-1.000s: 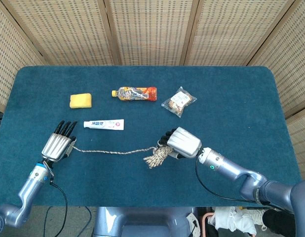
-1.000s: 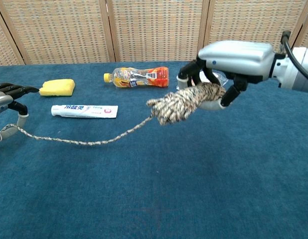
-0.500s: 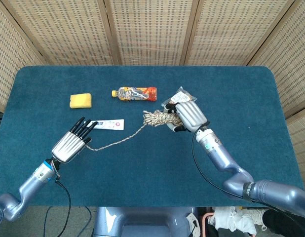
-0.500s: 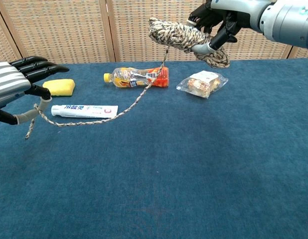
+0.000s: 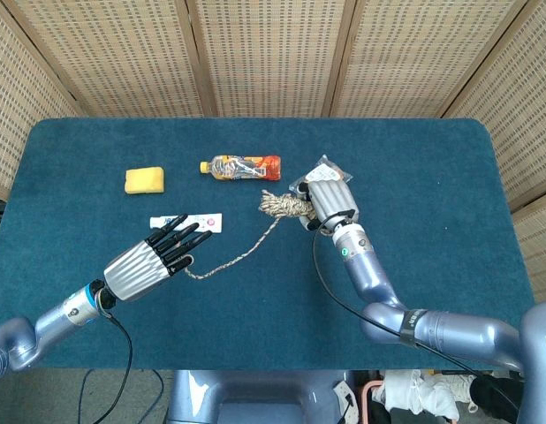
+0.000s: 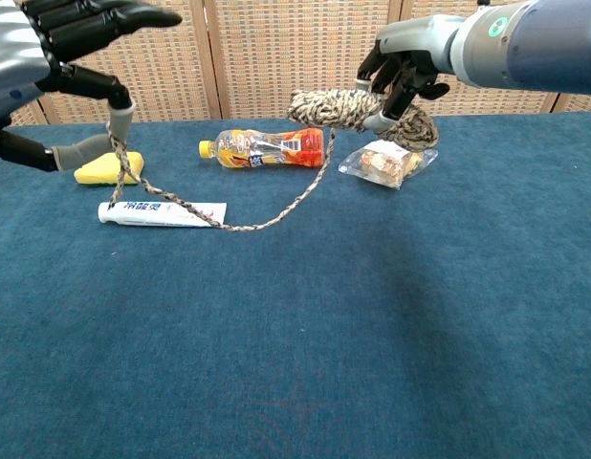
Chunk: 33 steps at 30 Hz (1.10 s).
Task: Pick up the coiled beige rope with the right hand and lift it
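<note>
The coiled beige rope hangs in the air above the blue table, gripped by my right hand. One loose strand sags from the coil, clear of the cloth, and rises again to my left hand. That hand is raised at the left and pinches the strand's end between thumb and a finger, its other fingers spread.
A toothpaste tube lies under the sagging strand. Behind it are a yellow sponge, a drink bottle and a snack packet below my right hand. Wicker screens close the back.
My right hand lifted the coil higher and carried it back above the snack packet. My left hand rose too, taking the strand's end up with it.
</note>
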Motion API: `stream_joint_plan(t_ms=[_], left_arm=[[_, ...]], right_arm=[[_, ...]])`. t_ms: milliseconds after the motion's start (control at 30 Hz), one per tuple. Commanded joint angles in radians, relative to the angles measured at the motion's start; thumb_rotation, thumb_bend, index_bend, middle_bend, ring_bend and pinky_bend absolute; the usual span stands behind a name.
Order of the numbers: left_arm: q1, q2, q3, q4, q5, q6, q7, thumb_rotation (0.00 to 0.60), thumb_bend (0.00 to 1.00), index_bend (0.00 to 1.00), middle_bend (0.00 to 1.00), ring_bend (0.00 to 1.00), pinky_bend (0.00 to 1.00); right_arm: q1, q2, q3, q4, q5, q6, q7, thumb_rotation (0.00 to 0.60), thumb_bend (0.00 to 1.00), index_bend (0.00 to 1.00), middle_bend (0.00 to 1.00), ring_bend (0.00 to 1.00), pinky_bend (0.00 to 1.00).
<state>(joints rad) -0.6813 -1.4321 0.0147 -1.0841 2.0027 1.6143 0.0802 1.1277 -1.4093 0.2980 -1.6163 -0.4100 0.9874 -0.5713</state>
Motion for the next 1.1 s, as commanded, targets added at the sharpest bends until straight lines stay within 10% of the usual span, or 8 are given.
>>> stream_joint_plan(t_ms=[33,567,1100], left_arm=[[-0.039,0.061,-0.024,-0.122,0.007,-0.018,0.002,0.6,0.6,0.82,0.0,0.0,0.0],[-0.134,0.156,-0.19,-0.625,-0.255,-0.239,-0.076,0.6,0.67,0.84,0.0,0.0,0.0],[-0.22,0.056,-0.433,-0.636,-0.711,-0.401,-0.166,0.6,0.72,0.84,0.0,0.0,0.0]], right_arm=[[0.02,-0.024,0.002,0.012,0.015,0.001,-0.02,0.6,1.0,0.62,0.72,0.63,0.94],[0.067,-0.154,-0.02,0.106,-0.035,-0.054,-0.013,0.6,1.0,0.62,0.72,0.63,0.94],[0.011,-0.16,-0.05,0.086,-0.199,-0.152,0.122,0.6,1.0,0.62,0.73,0.63,0.94]])
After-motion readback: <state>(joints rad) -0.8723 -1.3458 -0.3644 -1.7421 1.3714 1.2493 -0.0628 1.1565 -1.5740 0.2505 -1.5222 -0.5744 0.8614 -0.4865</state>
